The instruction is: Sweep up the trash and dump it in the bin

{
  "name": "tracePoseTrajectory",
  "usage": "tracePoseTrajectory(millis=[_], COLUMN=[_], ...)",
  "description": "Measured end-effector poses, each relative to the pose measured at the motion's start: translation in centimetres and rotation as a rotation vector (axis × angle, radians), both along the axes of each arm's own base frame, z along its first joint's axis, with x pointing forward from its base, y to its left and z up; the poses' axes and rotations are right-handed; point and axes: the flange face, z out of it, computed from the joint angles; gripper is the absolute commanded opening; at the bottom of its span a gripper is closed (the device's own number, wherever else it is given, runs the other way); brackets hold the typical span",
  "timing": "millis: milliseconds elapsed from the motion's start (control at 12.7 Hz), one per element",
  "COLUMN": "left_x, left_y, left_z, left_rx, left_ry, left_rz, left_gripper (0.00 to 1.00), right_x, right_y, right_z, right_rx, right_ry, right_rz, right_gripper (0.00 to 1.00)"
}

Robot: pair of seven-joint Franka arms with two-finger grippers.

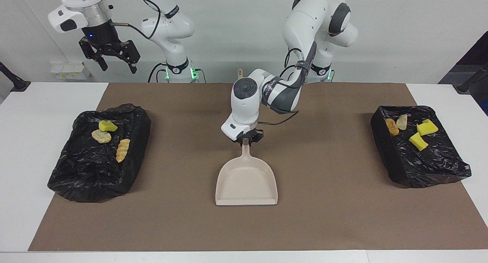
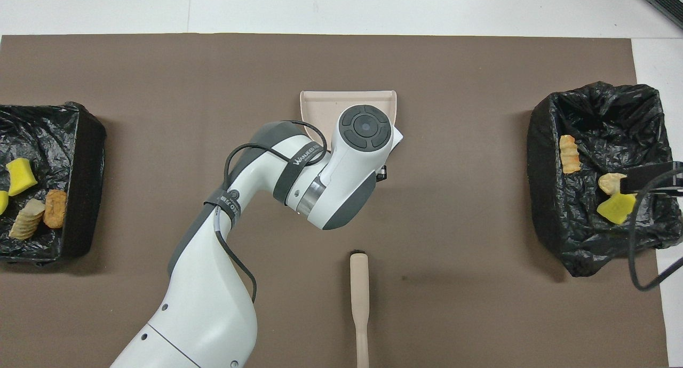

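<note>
Facing view: the left gripper [image 1: 246,141] pinches the handle of the dustpan [image 1: 246,182], which lies flat mid-mat with its mouth pointing away from the robots. The right gripper [image 1: 114,63] waits up in the air, fingers spread, at its own end of the table. Trash [image 1: 109,136] lies in two black-lined bins [image 1: 93,167], three chunks at the right arm's end and four [image 1: 411,130] at the left arm's end; a brush [image 2: 360,298] rests nearer the robots than the dustpan.
</note>
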Motion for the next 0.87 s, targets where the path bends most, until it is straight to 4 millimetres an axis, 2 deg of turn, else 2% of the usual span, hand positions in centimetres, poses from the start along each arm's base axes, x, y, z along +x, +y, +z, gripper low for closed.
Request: tracePoseTrajectory(millis=[237, 316, 395, 474, 632, 870], left_x=[0.6, 0.9, 1.4, 1.8, 2.2, 1.7], left_y=[0.7, 1.5, 3.1, 5.5, 11.7, 20.6], left_z=[0.6, 1.8, 3.6, 5.8, 11.2, 18.7], left_rx=[0.038, 0.041, 0.037, 0.031, 0.013, 0.013], left_ry=[-0.043, -0.060, -0.075, -0.086, -0.119, -0.138], left_rz=[-0.020, -0.028, -0.042, -0.060, -0.093, -0.176], left_gripper=[1.00, 1.00, 1.00, 1.00, 1.00, 1.00], right_x=[0.0, 0.0, 0.0, 0.0, 0.0, 0.0], right_y=[0.0, 0.0, 0.0, 0.0, 0.0, 0.0], right_z=[0.0, 0.0, 0.0, 0.0, 0.0, 0.0], right_rx=[0.000, 0.000, 0.000, 0.000, 0.000, 0.000], right_ry=[0.000, 0.000, 0.000, 0.000, 0.000, 0.000], right_rz=[0.000, 0.000, 0.000, 0.000, 0.000, 0.000], right_gripper=[1.00, 1.00, 1.00, 1.00, 1.00, 1.00])
